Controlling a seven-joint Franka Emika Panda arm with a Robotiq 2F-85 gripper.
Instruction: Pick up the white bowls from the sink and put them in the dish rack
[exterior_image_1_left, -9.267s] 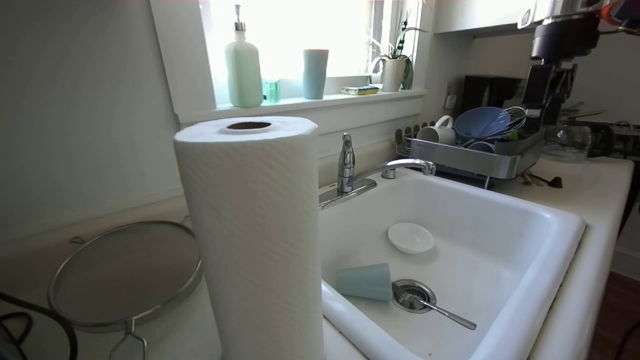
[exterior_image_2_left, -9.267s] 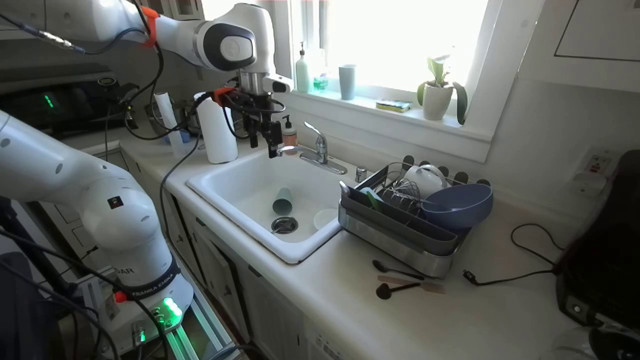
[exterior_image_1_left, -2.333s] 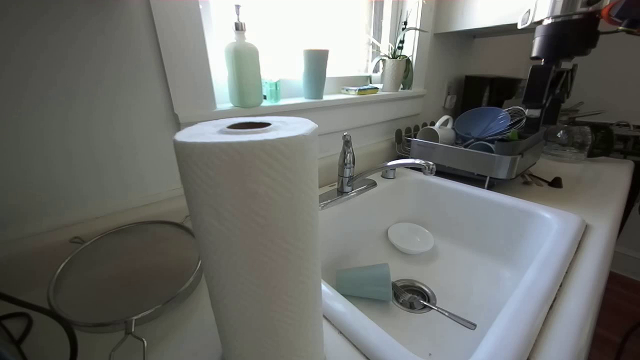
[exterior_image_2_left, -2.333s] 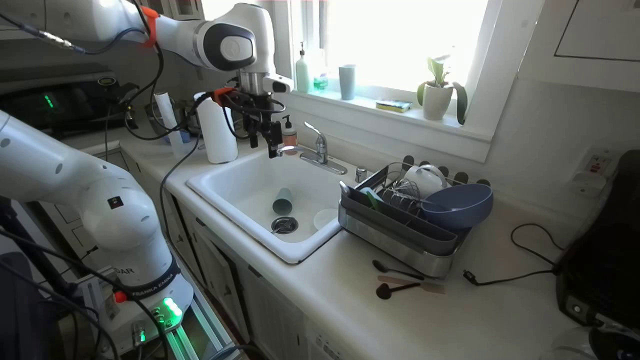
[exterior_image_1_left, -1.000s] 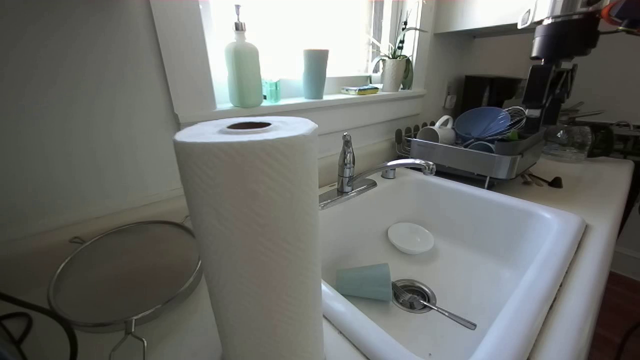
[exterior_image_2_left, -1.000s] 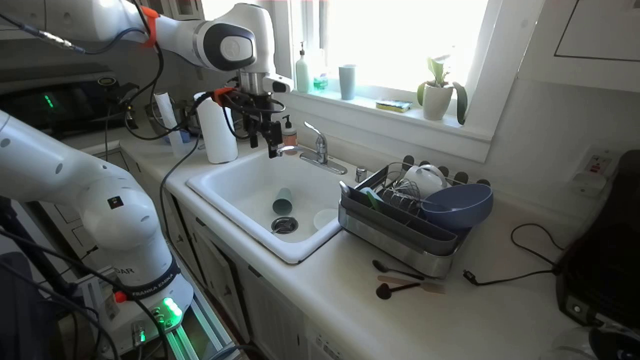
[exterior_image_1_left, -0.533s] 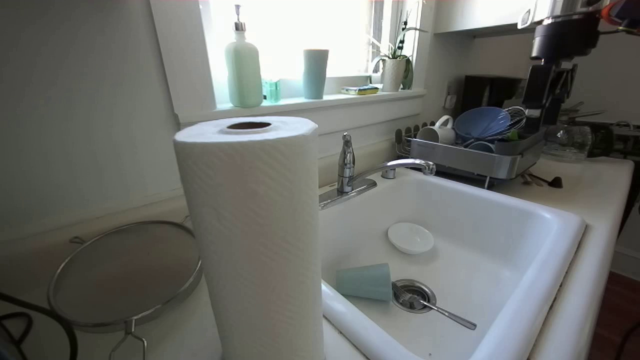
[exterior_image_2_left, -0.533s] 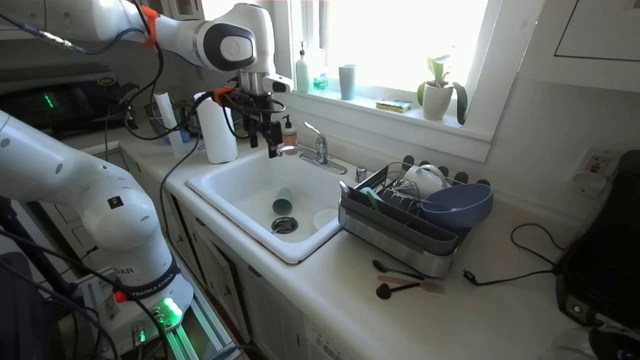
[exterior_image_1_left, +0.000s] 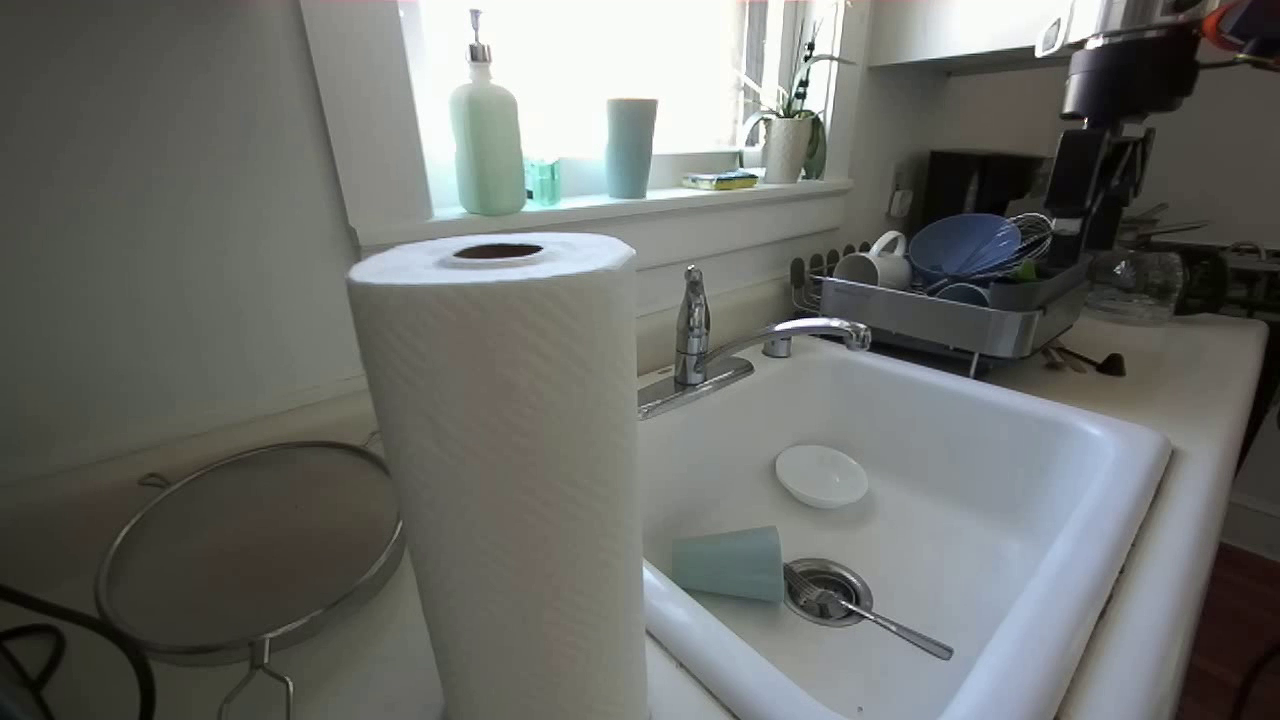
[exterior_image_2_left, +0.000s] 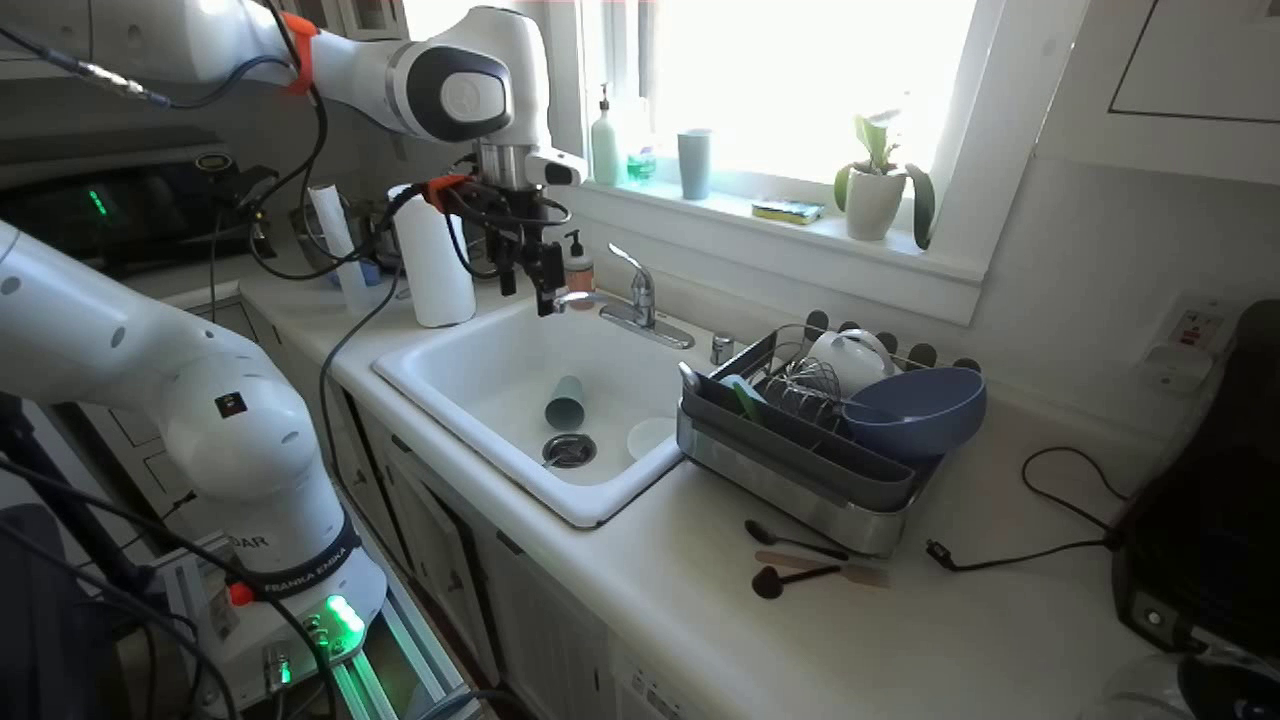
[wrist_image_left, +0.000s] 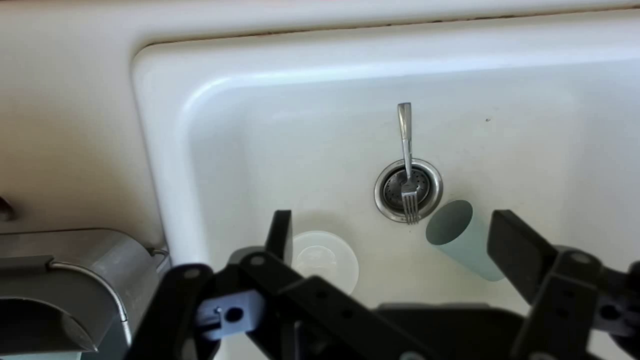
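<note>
One small white bowl lies in the sink; it shows in both exterior views (exterior_image_1_left: 821, 477) (exterior_image_2_left: 650, 440) and in the wrist view (wrist_image_left: 327, 255), partly covered by a finger. The sink is a deep white basin with a rounded rim (exterior_image_2_left: 590, 505). The dish rack (exterior_image_2_left: 790, 495), grey metal and wire, stands on the counter beside the sink; its corner shows in the wrist view (wrist_image_left: 110, 270). My gripper (exterior_image_2_left: 528, 300) is open and empty, pointing down high above the sink near the faucet. In the wrist view its fingers are wide apart (wrist_image_left: 392, 215).
A teal cup (wrist_image_left: 470, 250) lies on its side in the sink, beside a fork (wrist_image_left: 406, 145) across the drain. The faucet (exterior_image_1_left: 790, 332) reaches over the basin. The rack holds a blue bowl (exterior_image_2_left: 915, 410), a white mug (exterior_image_2_left: 850, 360) and a whisk. A paper towel roll (exterior_image_1_left: 500, 480) stands beside the sink.
</note>
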